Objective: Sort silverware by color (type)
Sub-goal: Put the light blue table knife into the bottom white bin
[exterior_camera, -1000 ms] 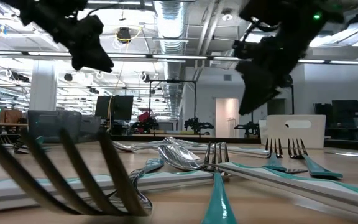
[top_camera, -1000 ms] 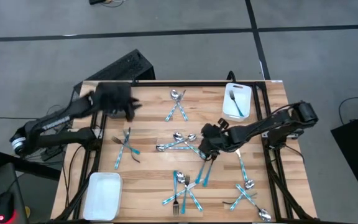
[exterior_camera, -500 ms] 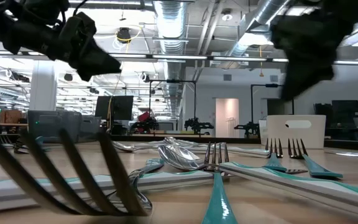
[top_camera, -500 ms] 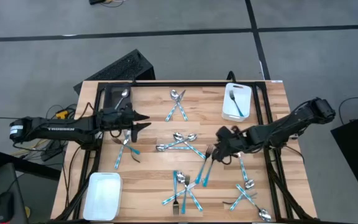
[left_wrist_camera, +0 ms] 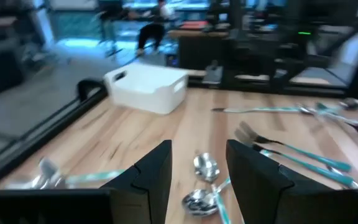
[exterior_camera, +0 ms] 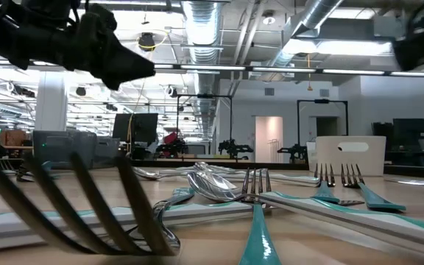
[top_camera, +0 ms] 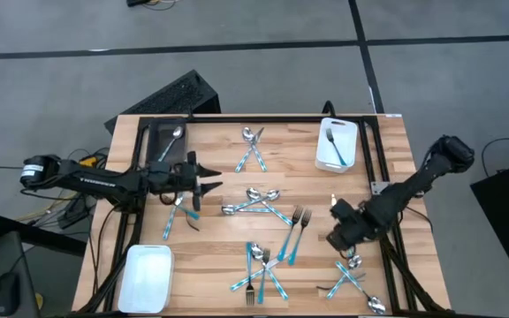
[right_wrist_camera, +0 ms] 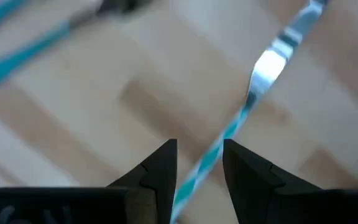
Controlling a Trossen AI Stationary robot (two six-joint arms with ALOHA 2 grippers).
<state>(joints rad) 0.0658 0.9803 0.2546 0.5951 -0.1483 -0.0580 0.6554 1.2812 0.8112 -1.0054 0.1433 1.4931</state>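
We see the left claw (top_camera: 208, 179) held well above the bench (top_camera: 219, 150), its fingers (left_wrist_camera: 151, 172) apart and empty, with two spoons (left_wrist_camera: 202, 184) lying just ahead of it. The right claw (top_camera: 337, 238) hovers with fingers (right_wrist_camera: 160, 168) parted and nothing between them, directly above a teal-handled knife (right_wrist_camera: 247, 106). The rest of the silverware (top_camera: 259, 205) lies scattered between both claws.

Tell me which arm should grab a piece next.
Right, probably. The right gripper has its jaws open astride a knife on the table. The left gripper is open too, but short of the spoons.
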